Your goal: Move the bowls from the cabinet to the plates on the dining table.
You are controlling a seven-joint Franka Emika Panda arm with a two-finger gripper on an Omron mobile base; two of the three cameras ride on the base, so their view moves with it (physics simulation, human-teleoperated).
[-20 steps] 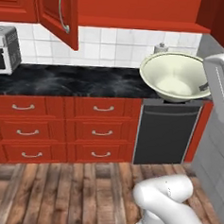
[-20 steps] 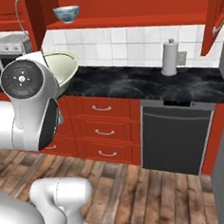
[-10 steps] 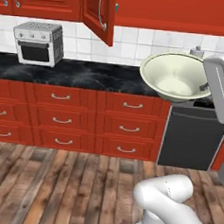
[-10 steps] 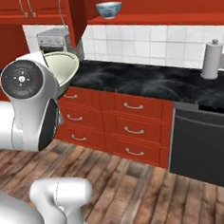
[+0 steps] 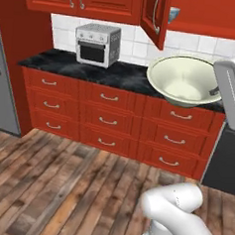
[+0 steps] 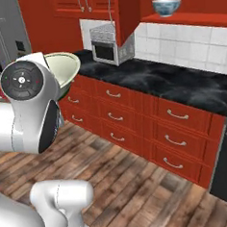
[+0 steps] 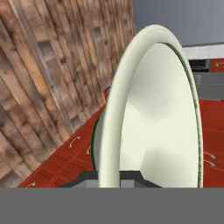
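The matte cream, green-tinted round bowl [image 5: 184, 80] hangs tilted in the air, its rim pinched in my clenched claw [image 7: 109, 177], before the red drawers [image 5: 109, 116], while the glossy pale-blue bowl [image 6: 167, 6] sits up in the open red wall cabinet [image 6: 190, 17].

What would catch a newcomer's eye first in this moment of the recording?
The big cream bowl held up in the air in front of the red drawers, its rim pinched in the shut gripper. Next, the white and blue bowl left on the shelf of the open cabinet, and the small silver oven on the black counter.
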